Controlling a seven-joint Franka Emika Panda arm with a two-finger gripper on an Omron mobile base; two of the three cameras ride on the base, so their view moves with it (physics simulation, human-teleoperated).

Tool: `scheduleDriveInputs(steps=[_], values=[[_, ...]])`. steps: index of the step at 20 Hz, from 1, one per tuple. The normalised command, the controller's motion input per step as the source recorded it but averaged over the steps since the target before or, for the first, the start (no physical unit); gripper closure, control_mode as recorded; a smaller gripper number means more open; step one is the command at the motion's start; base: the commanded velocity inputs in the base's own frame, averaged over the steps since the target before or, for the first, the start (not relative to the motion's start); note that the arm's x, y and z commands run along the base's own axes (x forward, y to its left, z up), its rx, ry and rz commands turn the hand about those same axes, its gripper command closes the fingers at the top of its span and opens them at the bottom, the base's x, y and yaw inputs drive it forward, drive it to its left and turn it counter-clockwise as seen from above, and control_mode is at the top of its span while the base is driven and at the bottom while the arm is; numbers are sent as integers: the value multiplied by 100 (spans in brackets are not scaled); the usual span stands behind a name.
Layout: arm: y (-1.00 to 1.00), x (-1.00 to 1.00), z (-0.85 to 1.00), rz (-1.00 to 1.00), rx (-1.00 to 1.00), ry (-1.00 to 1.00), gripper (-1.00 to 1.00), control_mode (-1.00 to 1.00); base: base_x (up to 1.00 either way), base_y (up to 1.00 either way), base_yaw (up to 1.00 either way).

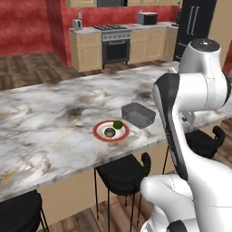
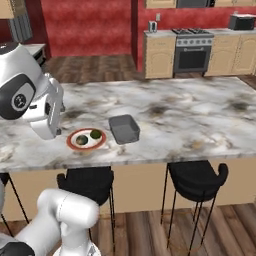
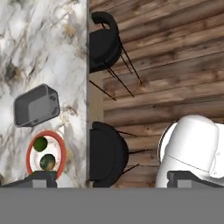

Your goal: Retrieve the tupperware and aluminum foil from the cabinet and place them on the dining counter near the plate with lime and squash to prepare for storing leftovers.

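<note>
On the marbled tabletop, left to right: the red-rimmed plate with two dark green pieces, the empty grey tupperware just beside it; my hand is open.

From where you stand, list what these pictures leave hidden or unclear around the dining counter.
- Plate: hand view, its lower rim sits behind a fingertip.
- Dining counter: both ends run past the frame edges.
</note>
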Motion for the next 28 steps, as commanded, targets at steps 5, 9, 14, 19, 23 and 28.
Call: scheduleDriveInputs(steps=[5, 9, 14, 19, 23, 28], values=[[0, 0, 0, 0, 0, 0, -100, 100, -31, -100, -34], [0, 0, 0, 0, 0, 0, -100, 100, 30, -100, -33], [0, 0, 0, 0, 0, 0, -100, 100, 82, -100, -20], [0, 0, 0, 0, 0, 0, -100, 100, 88, -100, -13], [0, 0, 0, 0, 0, 0, -100, 100, 82, -100, -4], [0, 0, 0, 0, 0, 0, -100, 100, 89, -100, 0]])
